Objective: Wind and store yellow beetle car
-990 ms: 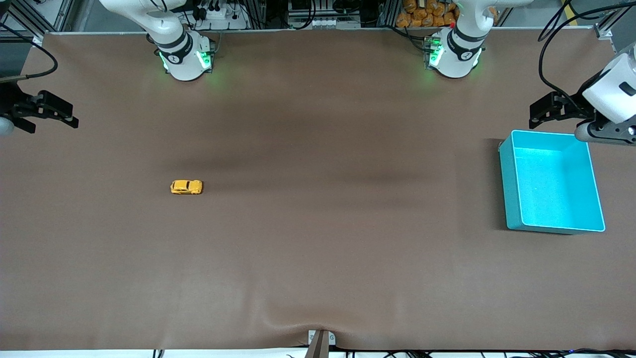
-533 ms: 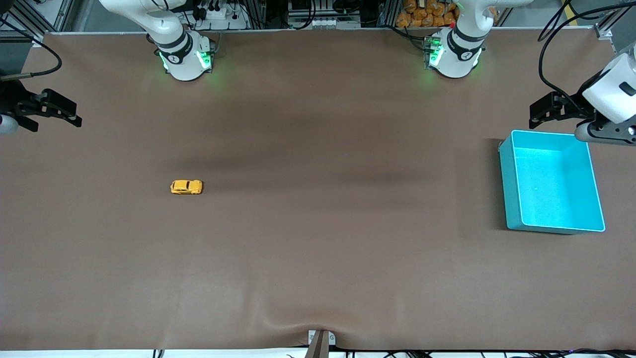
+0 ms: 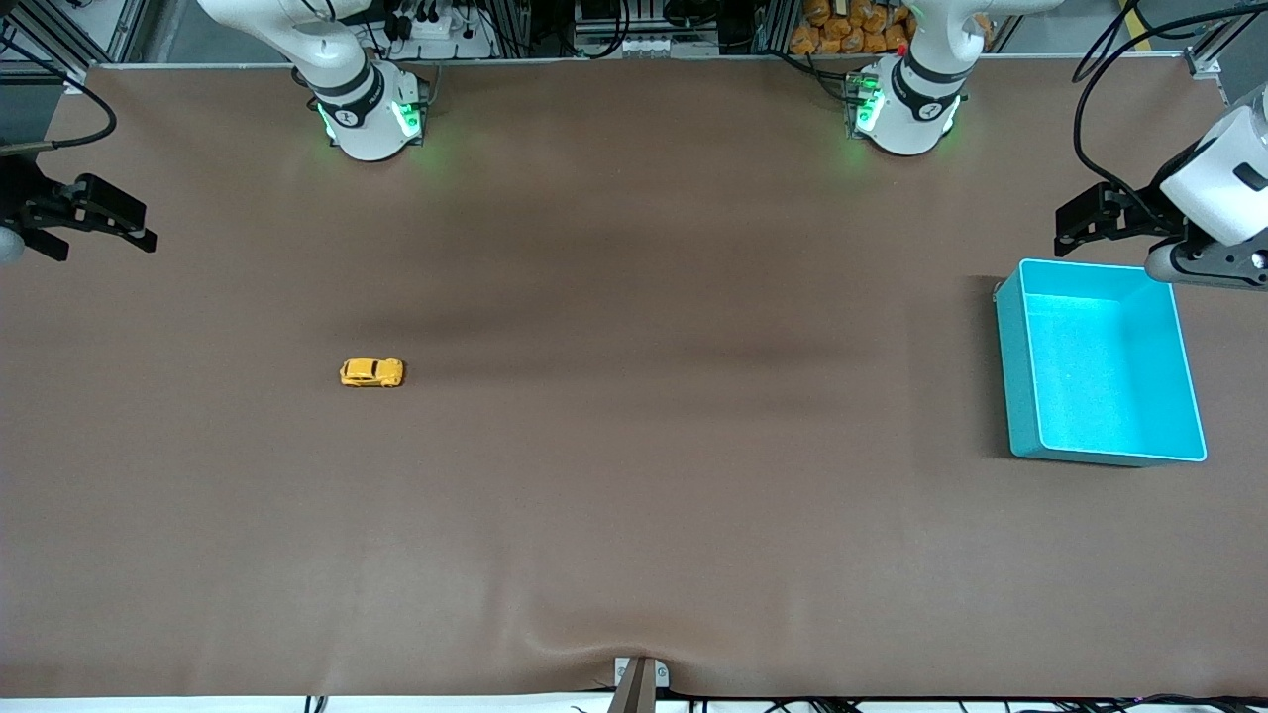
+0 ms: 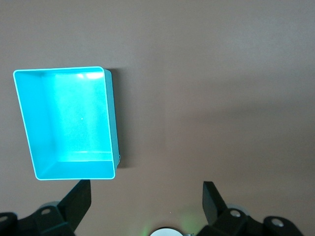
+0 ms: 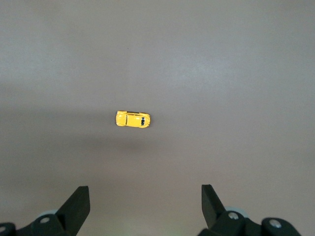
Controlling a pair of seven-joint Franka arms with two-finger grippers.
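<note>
A: Front view — where are the arms?
B: Both wait high at the table (image 3: pixel 634 515) ends, left claw (image 3: pixel 1075 213) beside the teal bin (image 3: pixel 1015 396), right claw (image 3: pixel 139 230) spread empty too.
A: The yellow beetle car (image 3: pixel 371 372)?
B: Alone on the table toward the right arm's end; no readable writing.

I see both arms raised and spread out toward their own ends of the surface. The right end effector (image 3: pixel 124 226) hangs in the air over the right arm's end of the surface, its two fingers (image 5: pixel 76 206) spread wide and empty. The left end effector (image 3: pixel 1080 220) hangs over the left arm's end, fingers (image 4: pixel 78 199) equally wide apart, nothing between them. Both wrists point their cameras downward.
</note>
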